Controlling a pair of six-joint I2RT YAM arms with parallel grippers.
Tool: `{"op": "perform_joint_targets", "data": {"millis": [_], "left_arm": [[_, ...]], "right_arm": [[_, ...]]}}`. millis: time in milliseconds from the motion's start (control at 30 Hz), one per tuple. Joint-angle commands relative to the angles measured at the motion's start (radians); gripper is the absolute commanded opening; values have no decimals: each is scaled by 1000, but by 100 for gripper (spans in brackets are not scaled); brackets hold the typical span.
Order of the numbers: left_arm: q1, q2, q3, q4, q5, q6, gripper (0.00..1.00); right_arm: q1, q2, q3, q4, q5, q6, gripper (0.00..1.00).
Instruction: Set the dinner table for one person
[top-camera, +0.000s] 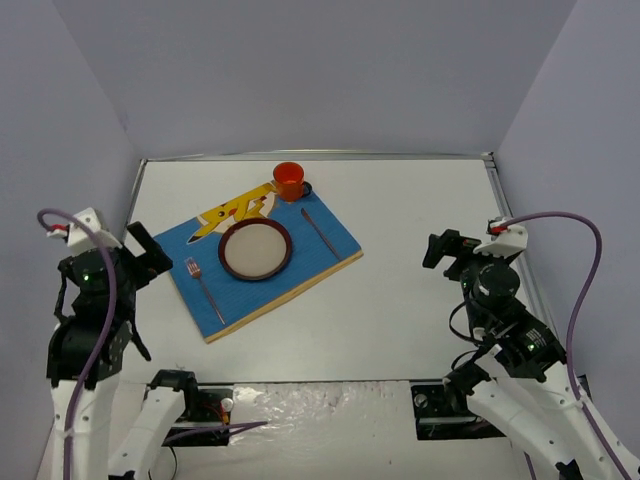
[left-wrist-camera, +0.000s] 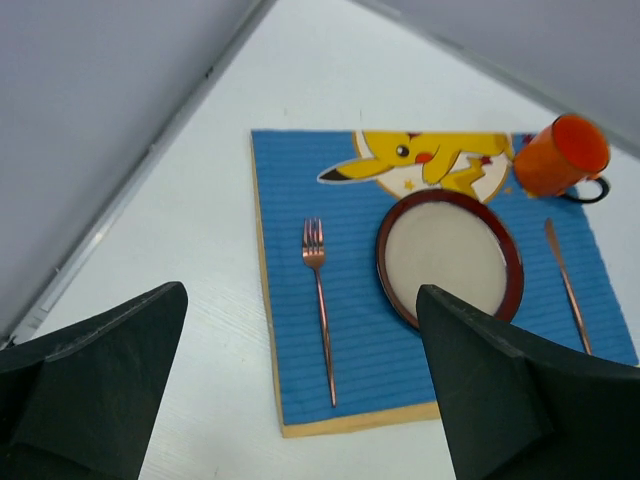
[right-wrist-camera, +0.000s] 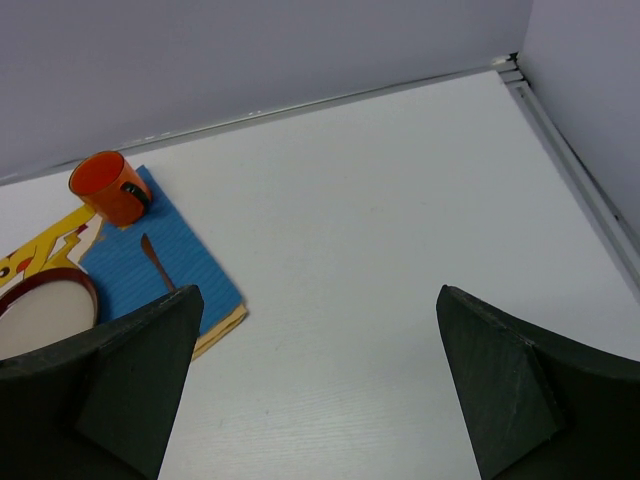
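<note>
**Lying ready: one dinner place**

The big flat white bench with a thin metal rim (top-camera: 400, 210) stretches out in front of both arms. On it lies a blue mat with a yellow cartoon figure (top-camera: 335, 240), carrying a round red-rimmed plate (top-camera: 256, 249), a thin copper fork (top-camera: 202, 282) and an orange mug (top-camera: 289, 181). The left fingers (top-camera: 146, 250) and right fingers (top-camera: 443, 252) are spread wide, holding nothing.

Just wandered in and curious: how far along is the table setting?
Done, it seems: on the dinner table the blue placemat holds a plate, fork on its left, knife on its right, orange mug at the far corner. In hand: nothing; the left gripper and right gripper are open, empty, clear of the mat. Left: nothing obvious.
</note>
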Motion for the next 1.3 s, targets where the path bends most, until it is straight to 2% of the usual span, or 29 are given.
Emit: {"op": "perform_joint_targets", "data": {"millis": [0, 233, 333, 467, 633, 800, 1267], "left_arm": [[3, -93, -27, 118, -66, 126, 97], [-4, -250, -171, 196, -98, 168, 97], [-11, -307, -240, 219, -105, 163, 97], [-21, -357, -303, 229, -145, 154, 97], [-31, -410, -369, 283, -178, 141, 97], [-31, -435, -380, 282, -246, 157, 97], [-33, -455, -391, 293, -227, 148, 97]], "right_arm": [[-5, -5, 44, 44, 113, -66, 100], [-3, -32, 42, 42, 140, -113, 100], [-3, -75, 21, 43, 201, -93, 100], [-3, -135, -18, 45, 239, -76, 100], [-3, -123, -37, 61, 232, -85, 100], [-3, -98, -39, 85, 158, -127, 100], [-3, -117, -40, 86, 168, -126, 100]]}}
